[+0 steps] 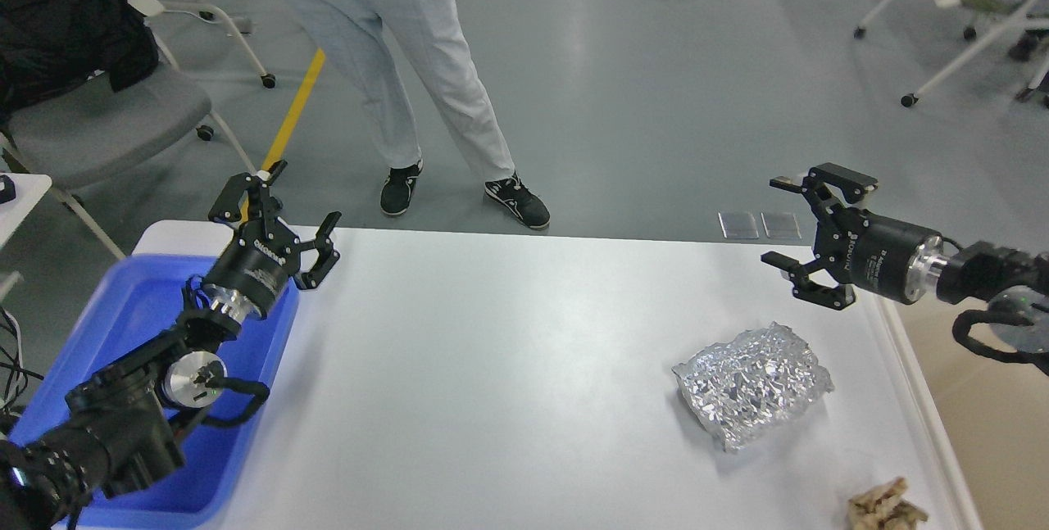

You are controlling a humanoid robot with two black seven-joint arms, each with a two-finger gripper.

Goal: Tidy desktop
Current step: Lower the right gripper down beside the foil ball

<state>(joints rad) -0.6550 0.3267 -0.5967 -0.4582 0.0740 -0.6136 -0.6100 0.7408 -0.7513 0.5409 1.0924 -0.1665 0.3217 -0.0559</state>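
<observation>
- The desktop (492, 350) lay white and mostly bare, running from the blue tub (123, 309) on its left edge to the right edge, beyond which a beige surface showed.
- Two things were left on it: a crumpled foil sheet (750, 382) toward the right edge, lying flat, and a small tan scrap (885, 507) at the near right corner, partly cut off by the view.
- The left gripper (274, 215) hung above the tub's far right corner, jaws spread wide and holding nothing.
- The right gripper (791, 227) hovered near the far right corner, jaws likewise released and empty, above and beyond the foil and clear of it.
- The tub's visible floor looked empty, though the left arm hid much of it.
- Step in hand, as I judged it: between picks, with both arms free and the foil the nearest item to the right gripper.
- The next move would call for the right gripper to come down over the foil and close on a raised fold, since a flat sheet gives little to pinch.
- Foil crushes and slips easily, so a firm bite on a thick crease would serve best.
- A person (393, 63) stood past the far edge, well clear of both arms.
</observation>
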